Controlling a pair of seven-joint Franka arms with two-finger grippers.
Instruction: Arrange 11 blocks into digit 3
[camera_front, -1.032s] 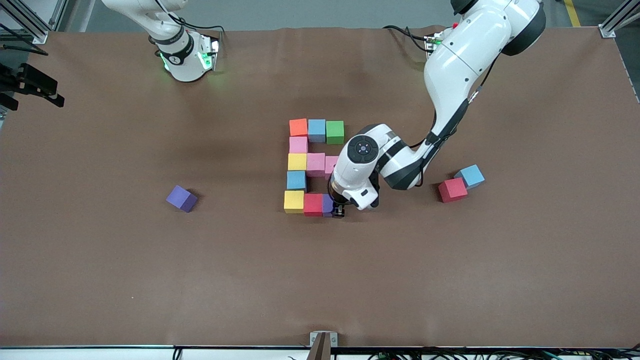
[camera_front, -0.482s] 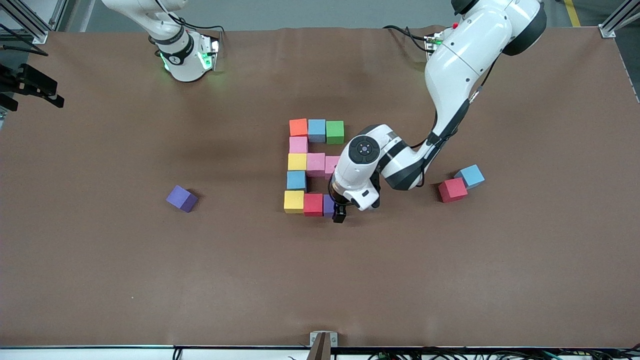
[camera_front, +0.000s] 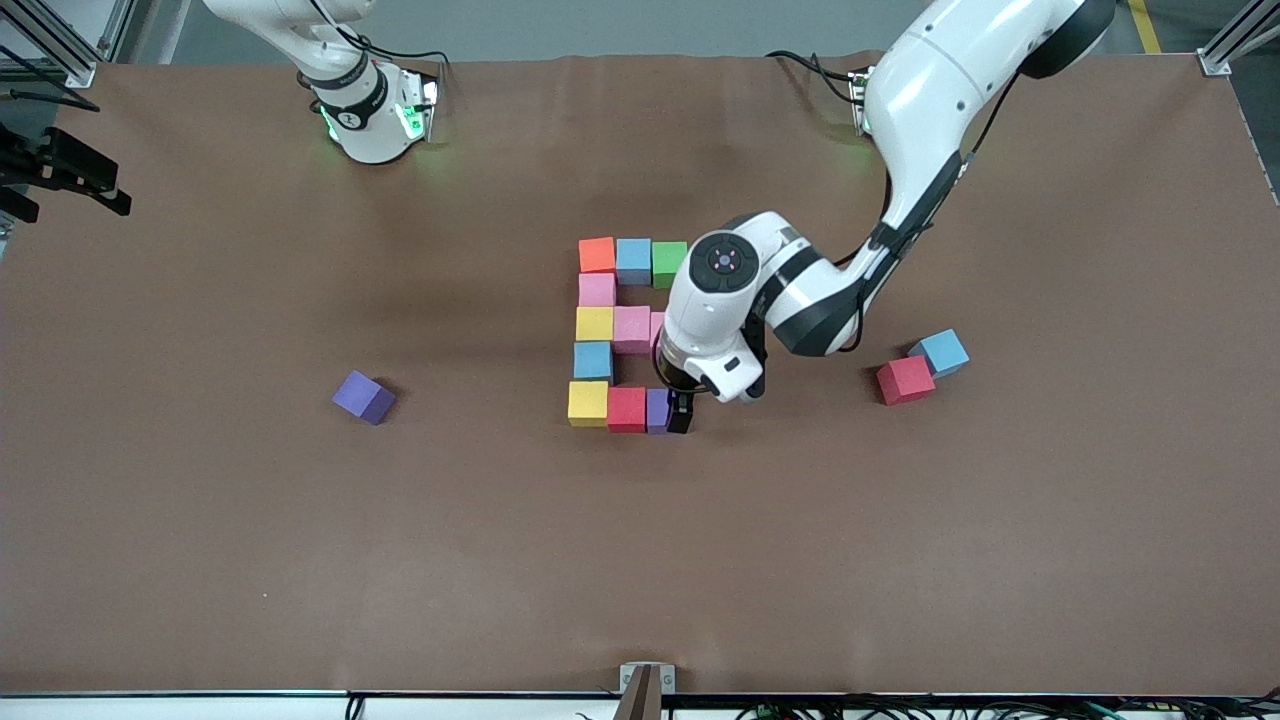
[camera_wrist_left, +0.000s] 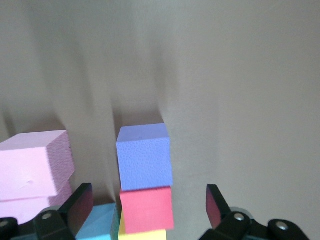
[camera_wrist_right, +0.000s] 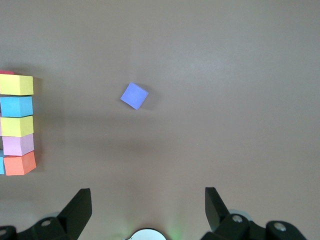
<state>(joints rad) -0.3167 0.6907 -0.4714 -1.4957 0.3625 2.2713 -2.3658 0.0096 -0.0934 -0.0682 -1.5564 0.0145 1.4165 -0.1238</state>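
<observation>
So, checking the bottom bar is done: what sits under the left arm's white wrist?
The open left gripper hangs over a small purple foam cube ending the bar beside the red cube. A pink cube there is mostly covered.

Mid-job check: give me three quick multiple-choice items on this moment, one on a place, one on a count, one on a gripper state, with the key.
1. The purple block in the figure sits beside which block?
A. red block
B. green
C. orange

2. How many loose blocks lie apart from the figure?
A. one
B. three
C. five

3. The left gripper is
A. shut on purple
B. open over the purple block
C. out of view

Key: 1 A, they touch in the nearest bar. 2 B, lone purple, red, blue. 3 B, the left wrist view shows its fingers spread, holding nothing.
</observation>
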